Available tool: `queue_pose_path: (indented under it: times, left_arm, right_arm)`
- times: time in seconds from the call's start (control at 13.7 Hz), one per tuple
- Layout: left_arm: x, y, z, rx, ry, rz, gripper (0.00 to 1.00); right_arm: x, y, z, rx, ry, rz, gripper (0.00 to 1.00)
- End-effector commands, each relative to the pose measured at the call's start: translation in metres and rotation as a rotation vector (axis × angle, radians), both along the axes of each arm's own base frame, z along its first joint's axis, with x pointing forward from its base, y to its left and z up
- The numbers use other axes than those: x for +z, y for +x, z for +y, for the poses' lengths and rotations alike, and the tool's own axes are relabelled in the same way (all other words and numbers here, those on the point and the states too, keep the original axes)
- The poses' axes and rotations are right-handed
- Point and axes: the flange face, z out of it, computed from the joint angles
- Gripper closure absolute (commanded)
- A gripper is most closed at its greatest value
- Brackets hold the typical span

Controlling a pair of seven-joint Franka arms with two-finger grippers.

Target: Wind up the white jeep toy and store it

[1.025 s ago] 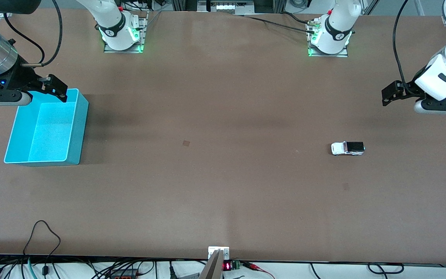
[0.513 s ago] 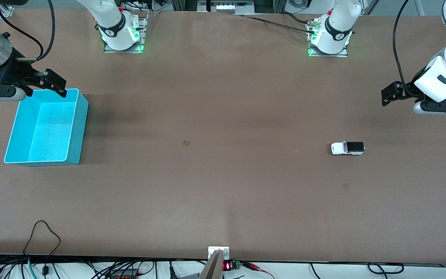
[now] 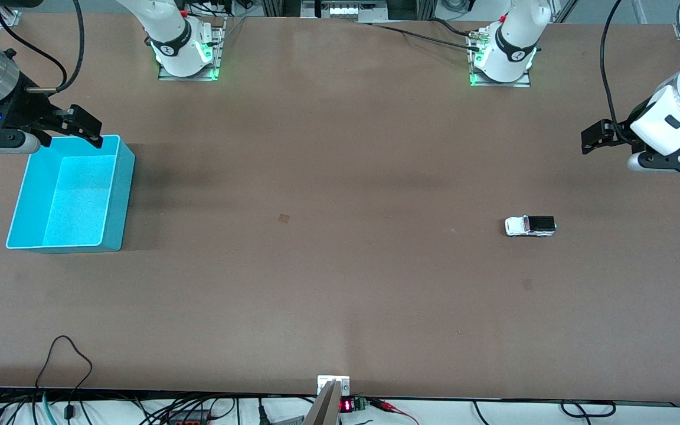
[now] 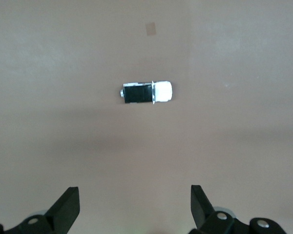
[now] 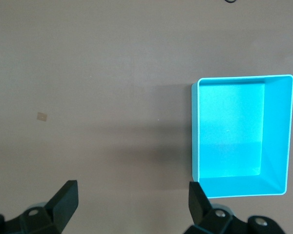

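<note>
The white jeep toy (image 3: 530, 225) was set on the tabletop (image 3: 340, 283) toward the left arm's end, well apart from the bin (image 3: 117, 195) at the right arm's end. The left tool (image 3: 597, 137) was held over bare tabletop; the right tool (image 3: 83, 128) over the bin's rim.

Brown table (image 3: 340, 283) with two things set on it
A turquoise bin (image 3: 117, 195) is placed at the right arm's end; the white jeep toy (image 3: 530, 225) is set well apart, toward the left arm's end
</note>
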Motion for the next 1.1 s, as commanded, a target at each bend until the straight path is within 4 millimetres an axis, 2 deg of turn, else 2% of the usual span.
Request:
queue_pose_path:
  times: [0.0, 0.29, 1.03]
  left_arm:
    - [-0.008, 0.002, -0.003, -0.046, -0.022, 0.069, 0.0]
    - [-0.028, 0.009, -0.001, -0.246, -0.059, 0.119, 0.0]
    - [-0.105, 0.044, 0.008, -0.767, -0.097, 0.173, 0.0]
  right_arm:
    - [0.006, -0.003, 0.002, -0.002, 0.012, 0.004, 0.0]
    - [0.006, -0.003, 0.002, -0.002, 0.012, 0.004, 0.0]
    - [0.006, -0.003, 0.001, -0.004, 0.01, 0.004, 0.0]
